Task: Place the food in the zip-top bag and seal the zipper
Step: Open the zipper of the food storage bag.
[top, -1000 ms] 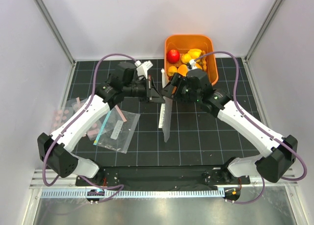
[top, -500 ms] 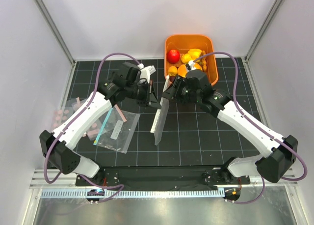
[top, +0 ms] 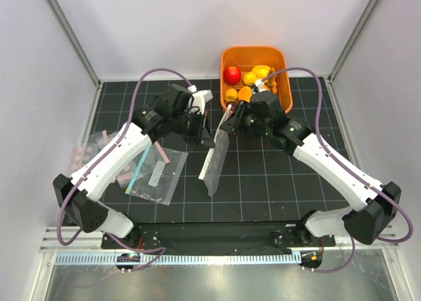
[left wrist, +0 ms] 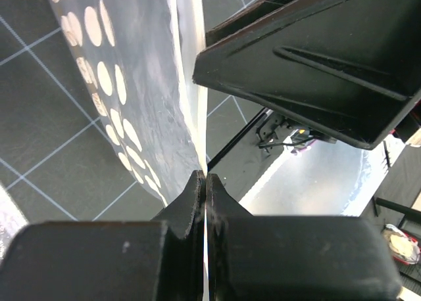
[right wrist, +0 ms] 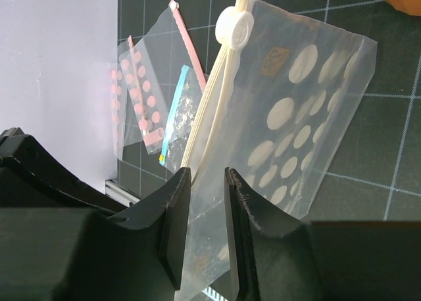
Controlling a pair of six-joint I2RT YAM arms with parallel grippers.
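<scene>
Closest to the arm bases, on the left side of the black table [top: 276, 183], lies a clear bag with a teal strip [top: 152, 175]. The pink zipper edge of another clear bag lies at its far edge. A bag with pink dots [top: 84, 155] sits further left, by the wall.

In the middle of the table is the zip-top bag [top: 214, 160], the clear one with white dots. Its low end points toward the arm bases. Its top end is held up where the two arms meet. I cannot tell if the low end touches the table.

The left fingers [left wrist: 204, 192] are pressed tight together and pinch the thin edge of the bag. The right fingers [top: 230, 121] are nearly together, closing on the bag but not yet pinching it.

In the right wrist view, the zipper [right wrist: 209, 97] is a pale ridged strip along the bag's edge. A round white tab [right wrist: 235, 28] sits at its far end. I cannot tell if the zipper is pressed closed.

Just past the right fingers, at the far edge of the table, stands an orange basket [top: 253, 49]. The food [top: 250, 78] is in the basket. A red apple [top: 231, 74] is on the left, a yellow pepper [top: 262, 70] is at the back, and orange-yellow mangoes [top: 245, 92] are at the front.
</scene>
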